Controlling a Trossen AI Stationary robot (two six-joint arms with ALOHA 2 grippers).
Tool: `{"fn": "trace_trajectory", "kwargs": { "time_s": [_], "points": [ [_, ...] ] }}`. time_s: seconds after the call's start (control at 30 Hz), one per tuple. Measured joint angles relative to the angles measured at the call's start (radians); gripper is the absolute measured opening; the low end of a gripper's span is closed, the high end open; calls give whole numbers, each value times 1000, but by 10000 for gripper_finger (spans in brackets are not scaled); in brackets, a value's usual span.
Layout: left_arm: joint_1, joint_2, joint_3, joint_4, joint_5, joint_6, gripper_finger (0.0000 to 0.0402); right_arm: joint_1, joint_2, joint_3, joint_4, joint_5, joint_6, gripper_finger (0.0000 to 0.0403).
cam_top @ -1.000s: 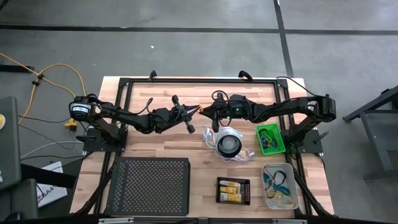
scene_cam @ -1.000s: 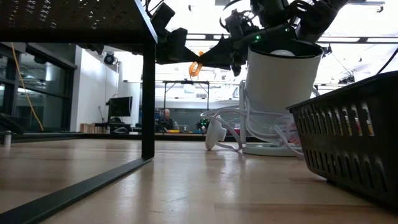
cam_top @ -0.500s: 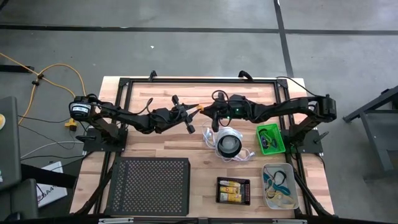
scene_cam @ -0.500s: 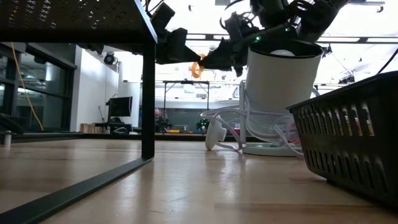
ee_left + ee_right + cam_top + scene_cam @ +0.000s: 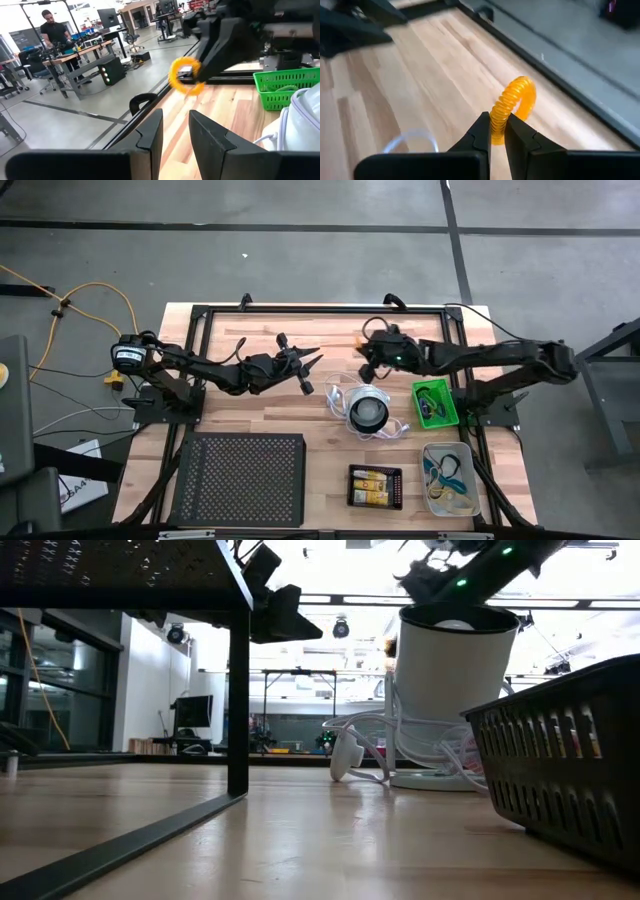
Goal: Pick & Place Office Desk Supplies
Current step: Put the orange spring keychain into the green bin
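Far left of the wooden table (image 5: 250,415), the black perforated tray (image 5: 240,477) sits near the front edge. L arm reaches over mid-table; left gripper (image 5: 316,357) is up in the air w/ fingers (image 5: 150,135) parted and nothing between them, released.

Further right, right gripper (image 5: 496,127) is pinched on an orange coiled loop (image 5: 512,107), holding it above bare wood near the back rail. In the left wrist view the same loop (image 5: 185,76) hangs from the R arm's fingertips, apart from the L fingers.

Just front of that, the round white-and-black object (image 5: 368,411) w/ its white cord stands on the table. Right of it is the green tray (image 5: 436,402), contents too small to tell. Front row: small black tray (image 5: 375,486) w/ yellow-and-white packs (image 5: 374,483), then the clear tray (image 5: 450,479) at the front right corner w/ teal and dark cords (image 5: 446,470).

A person stands at a desk in the room behind, seen in the left wrist view.
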Motion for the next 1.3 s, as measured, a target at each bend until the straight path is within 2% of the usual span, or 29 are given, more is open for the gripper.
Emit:
{"fn": "trace_trajectory", "kwargs": {
  "time_s": [0.37,0.6,0.87,1.1,1.3],
  "points": [
    [0,0,0,0,-1,0,88,40,-274,0,-680,-8,384,23],
    [0,0,0,0,-2,-1,88,40,-364,0,-990,-141,607,23],
    [0,0,0,0,-2,-1,88,45,-346,0,-1184,-323,779,23],
    [0,0,0,-1,-2,-1,88,149,-305,0,-1219,-452,925,23],
    [0,0,0,-4,-2,-1,88,246,-251,0,-1245,-472,1007,23]
  ]
}}
